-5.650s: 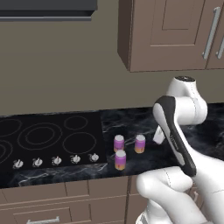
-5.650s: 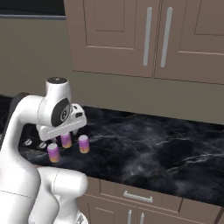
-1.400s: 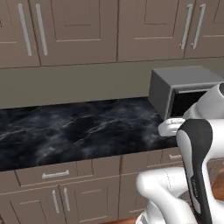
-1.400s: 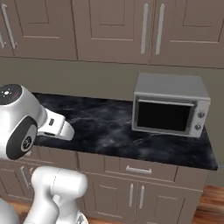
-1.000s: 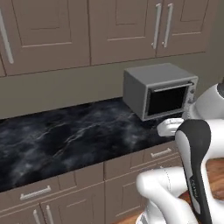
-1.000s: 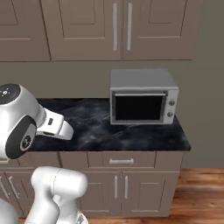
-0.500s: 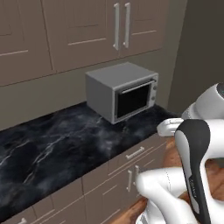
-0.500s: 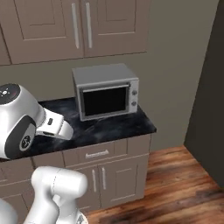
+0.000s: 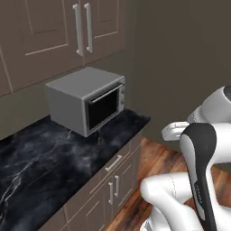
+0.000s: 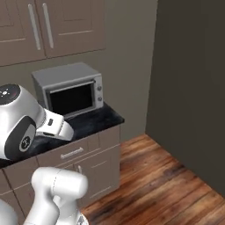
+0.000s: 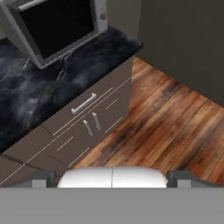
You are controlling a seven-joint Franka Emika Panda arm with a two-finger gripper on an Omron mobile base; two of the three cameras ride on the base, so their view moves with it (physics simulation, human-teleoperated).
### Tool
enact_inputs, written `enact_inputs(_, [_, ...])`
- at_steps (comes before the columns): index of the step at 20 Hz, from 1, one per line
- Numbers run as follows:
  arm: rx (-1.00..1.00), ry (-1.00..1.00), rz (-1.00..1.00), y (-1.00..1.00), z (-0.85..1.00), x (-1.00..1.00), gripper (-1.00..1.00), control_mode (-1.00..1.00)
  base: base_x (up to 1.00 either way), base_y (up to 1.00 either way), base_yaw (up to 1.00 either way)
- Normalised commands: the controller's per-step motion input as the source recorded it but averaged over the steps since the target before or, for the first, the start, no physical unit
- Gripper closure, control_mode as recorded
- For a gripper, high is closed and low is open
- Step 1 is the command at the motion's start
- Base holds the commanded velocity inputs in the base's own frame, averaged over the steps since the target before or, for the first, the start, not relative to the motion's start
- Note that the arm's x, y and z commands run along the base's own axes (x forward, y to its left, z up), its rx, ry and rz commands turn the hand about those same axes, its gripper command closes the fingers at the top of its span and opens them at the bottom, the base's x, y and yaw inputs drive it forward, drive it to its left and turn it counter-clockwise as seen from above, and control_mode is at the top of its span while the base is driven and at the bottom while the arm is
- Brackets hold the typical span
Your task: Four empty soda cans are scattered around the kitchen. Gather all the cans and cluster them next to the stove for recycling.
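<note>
Pincer spread wide and empty, tips far apart at the bottom of the hand view, pointing down over wooden floor and the end of the bench; nothing between the tips. No soda can or stove to be made out in these views, so position of the task's things cannot be told from here. Grey microwave standing at the end of the black marble bench, against the wall under the upper cabinets; drawer and cabinet doors below it, dark wall beyond the bench's corner.

Likely a search or transit step, with a can left to find. Risks from here, as judgement: base rolling close along the cabinet fronts and clipping the corner of the bench, or the folded arm brushing the microwave, which sits near the bench edge; drifting on toward the dark wall with no can in that direction, wasting travel away from the stove; mistaking the microwave's corner for a target; approaching a can with the hand tilted, wide tips knocking a light empty can over and sending it rolling off the bench.
</note>
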Motion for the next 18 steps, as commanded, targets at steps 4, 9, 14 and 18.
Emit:
enact_inputs(4, [0.00,0.00,0.00,0.00,0.00,0.00,-1.00,1.00,0.00,-0.09,-0.45])
enact_inputs(9, [0.00,0.00,0.00,0.00,0.00,0.00,-1.00,1.00,0.00,-0.26,-0.44])
enact_inputs(14, [0.00,0.00,0.00,0.00,0.00,0.00,-1.00,1.00,0.05,-0.18,-0.42])
enact_inputs(18, [0.00,0.00,0.00,0.00,0.00,0.00,-1.00,1.00,0.00,-0.06,-0.41])
